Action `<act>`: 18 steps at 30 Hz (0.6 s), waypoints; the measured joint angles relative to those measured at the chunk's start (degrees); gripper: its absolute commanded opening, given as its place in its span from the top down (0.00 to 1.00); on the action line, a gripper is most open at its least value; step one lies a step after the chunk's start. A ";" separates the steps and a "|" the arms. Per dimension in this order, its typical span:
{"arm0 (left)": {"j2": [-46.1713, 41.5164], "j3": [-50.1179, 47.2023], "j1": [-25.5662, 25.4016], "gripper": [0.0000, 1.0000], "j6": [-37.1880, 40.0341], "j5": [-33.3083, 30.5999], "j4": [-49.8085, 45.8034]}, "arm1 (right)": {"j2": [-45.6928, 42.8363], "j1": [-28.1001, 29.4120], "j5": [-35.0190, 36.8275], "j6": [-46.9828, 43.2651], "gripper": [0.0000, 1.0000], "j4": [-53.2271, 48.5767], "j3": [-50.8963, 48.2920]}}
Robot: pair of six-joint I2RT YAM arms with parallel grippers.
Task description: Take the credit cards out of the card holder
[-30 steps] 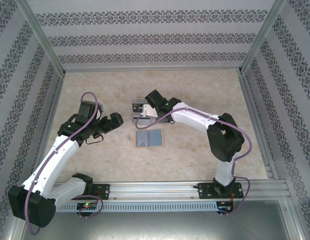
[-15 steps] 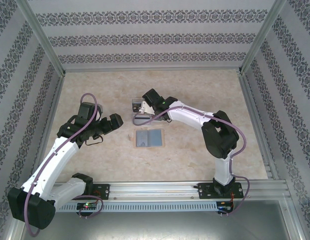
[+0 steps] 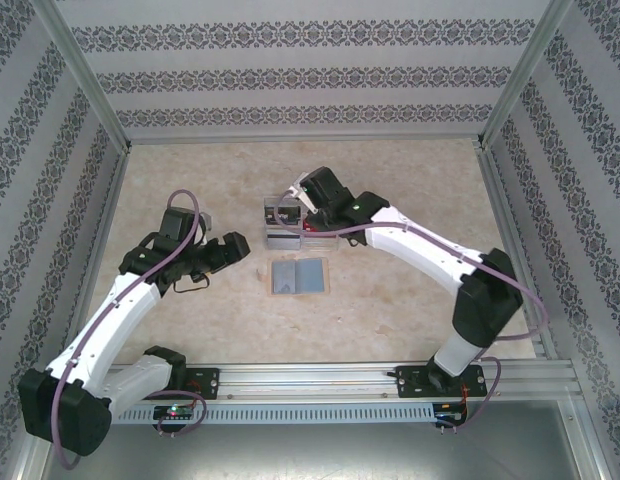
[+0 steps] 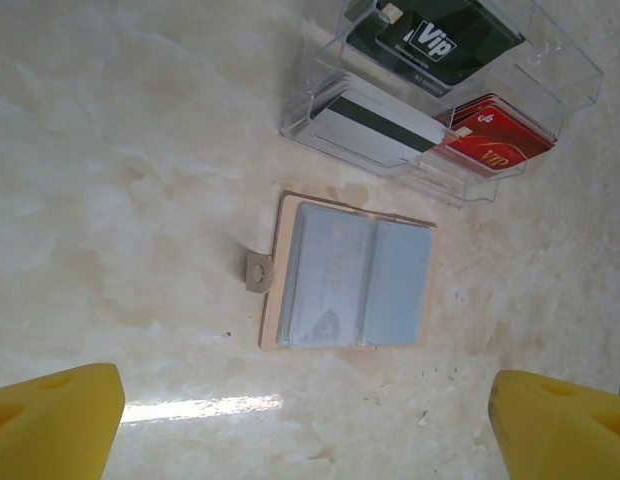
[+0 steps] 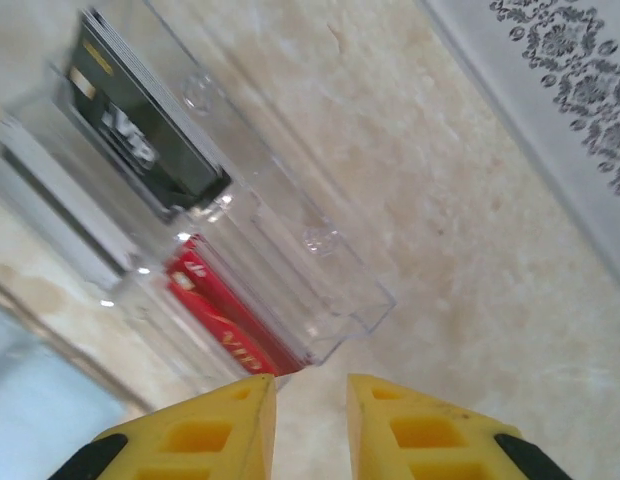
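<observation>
Cards are in one place on the desk [image 3: 420,170]. The card holder [image 3: 280,228] stands about in the middle of the desk, and some credit cards are inside its compartments. In the left wrist view, a black card [image 4: 445,40] marked "VIP" stands in one compartment of the clear holder [image 4: 570,75]. A red card [image 4: 495,145] stands in another compartment, and a pale card with a dark stripe [image 4: 375,125] stands in a third one beside it. Just near of the holder, apart from it, an open tan card wallet with blue-grey sleeves lies flat on the desk. From the top view this flat wallet [image 3: 297,275] is between the holder and the arm bases.

The left end effector [image 3: 233,250] hovers to the left of the wallet. Its yellow fingers [image 4: 60,410] stand wide apart and nothing is between them.

The right end effector [image 3: 298,192] is over the far right part of the holder. In its wrist view the two yellow fingers [image 5: 240,420] are a little apart, with a narrow empty gap between them. They point down at the end of the holder [image 5: 335,275], where the red card [image 5: 225,320] and the black card [image 5: 140,130] are visible through the walls. The fingers do not touch the holder.
</observation>
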 measured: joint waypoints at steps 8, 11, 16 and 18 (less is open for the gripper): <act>1.90 -3.54 -1.38 0.26 -3.15 2.54 5.16 | -6.01 0.26 -9.88 25.16 0.73 2.43 -13.05; 3.72 -3.63 -4.07 0.31 -4.44 2.49 6.95 | -6.95 0.37 -13.03 32.72 0.69 4.63 -19.74; 8.50 -3.63 -9.20 0.42 -6.01 1.95 10.03 | -7.17 0.37 -16.31 41.99 0.78 8.04 -27.30; 11.04 -3.63 -10.99 0.45 -6.56 1.90 11.41 | -7.17 0.37 -17.31 44.81 0.80 9.27 -29.24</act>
